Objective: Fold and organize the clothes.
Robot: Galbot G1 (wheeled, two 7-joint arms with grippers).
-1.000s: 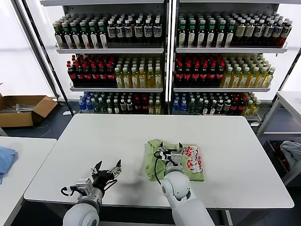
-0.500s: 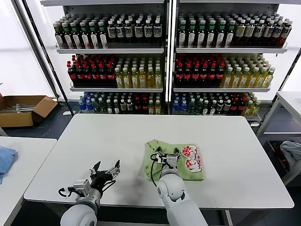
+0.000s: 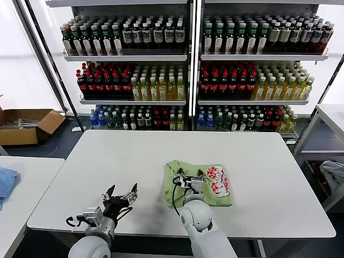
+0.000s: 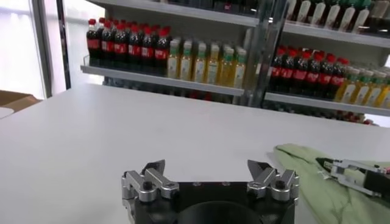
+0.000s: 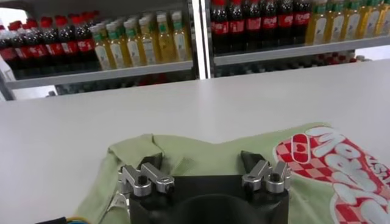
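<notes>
Background: shop-style shelving behind a white table [image 3: 134,161].
Bottles [image 3: 129,80] are ranked on the metal shelves [image 3: 126,57]; a cardboard box [image 3: 27,124] is set on the dark floor [image 3: 59,142].

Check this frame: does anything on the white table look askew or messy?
Only the light green polo shirt with the red-and-white print: it lies folded but rumpled on the white table, edges uneven and its left side bunched. The open right gripper is over it; the open left gripper hangs apart over bare tabletop. Nothing spilled.
</notes>
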